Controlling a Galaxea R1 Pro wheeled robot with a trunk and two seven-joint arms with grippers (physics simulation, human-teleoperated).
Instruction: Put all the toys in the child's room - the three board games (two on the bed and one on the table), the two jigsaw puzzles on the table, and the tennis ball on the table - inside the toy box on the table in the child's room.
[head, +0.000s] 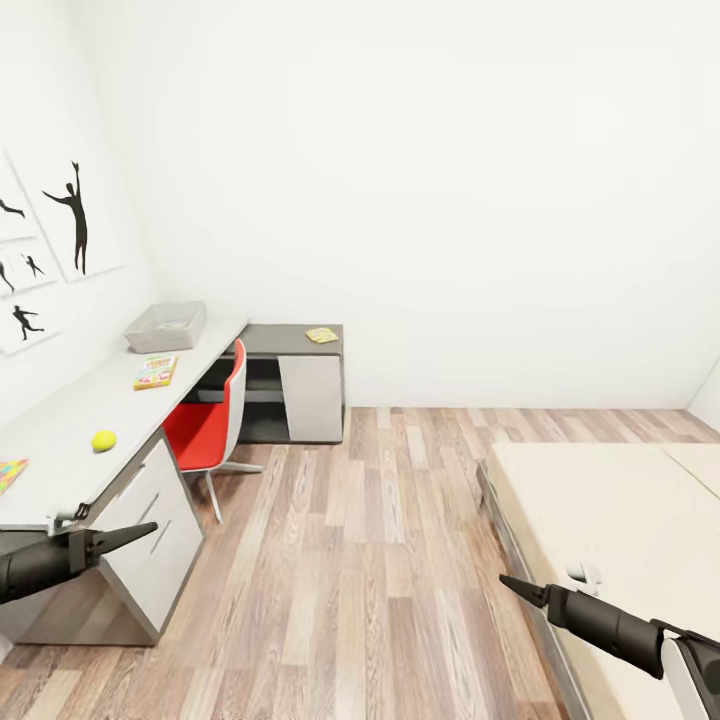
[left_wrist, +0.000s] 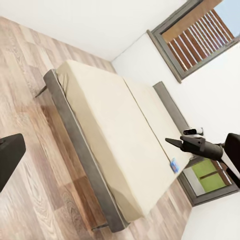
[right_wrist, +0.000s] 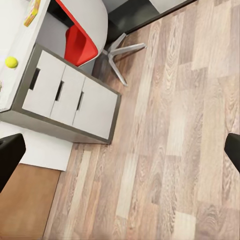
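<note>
1. The toy box (head: 166, 327) sits at the far end of the desk (head: 70, 430), against the wall; something small lies inside it, too small to identify.
2. A board game (head: 155, 372) lies flat on the desk just in front of the box, apart from it.
3. The ball (head: 103, 440) rests on the desk nearer the robot, well apart from the board game; it is also seen in the right wrist view (right_wrist: 11, 62), near the desk edge above the drawers (right_wrist: 67, 100).
4. A multicoloured puzzle (head: 10, 472) lies at the near left of the desk, cut by the picture edge.
5. A yellowish flat square (head: 322, 335) lies on the lower dark side desk (head: 295, 345), at its right end.
6. A small blue box (left_wrist: 174, 165) lies on the bed (left_wrist: 115, 135), near its edge toward the headboard.
7. A red chair (head: 208, 425) stands tucked beside the desk, between the drawers and the side desk.
8. Left fingers (head: 125, 535): wide open, empty, held in the air in front of the desk's near corner.
9. Right fingers (head: 522, 588): likewise wide open, empty, over the bed edge; also seen in the left wrist view (left_wrist: 175, 143) above the bed.
10. The floor (head: 380, 560) is wood plank; black silhouette pictures (head: 75, 215) hang on the wall above the desk.
</note>
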